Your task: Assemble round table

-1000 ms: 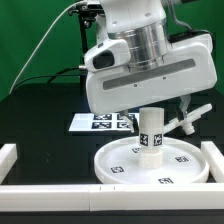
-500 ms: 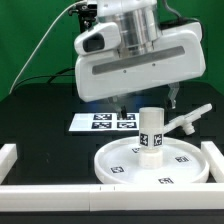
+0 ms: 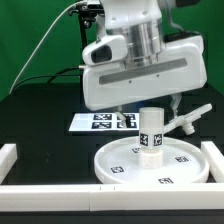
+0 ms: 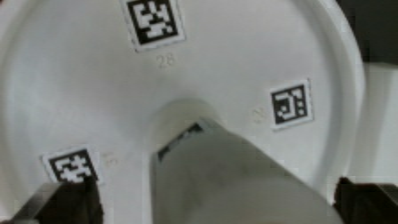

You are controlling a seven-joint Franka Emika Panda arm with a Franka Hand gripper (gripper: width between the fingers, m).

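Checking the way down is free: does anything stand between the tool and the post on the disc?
Nothing visible does. The open tool hangs above the upright post on the disc; the foot piece lies aside, toward the exterior view's right.

exterior view: slightly above the round disc [image 3: 118, 160], facing the green backdrop [image 3: 30, 40], mid-range | wrist view: directly over the round disc [image 4: 231, 70], looking down, close | shared: its tagged face
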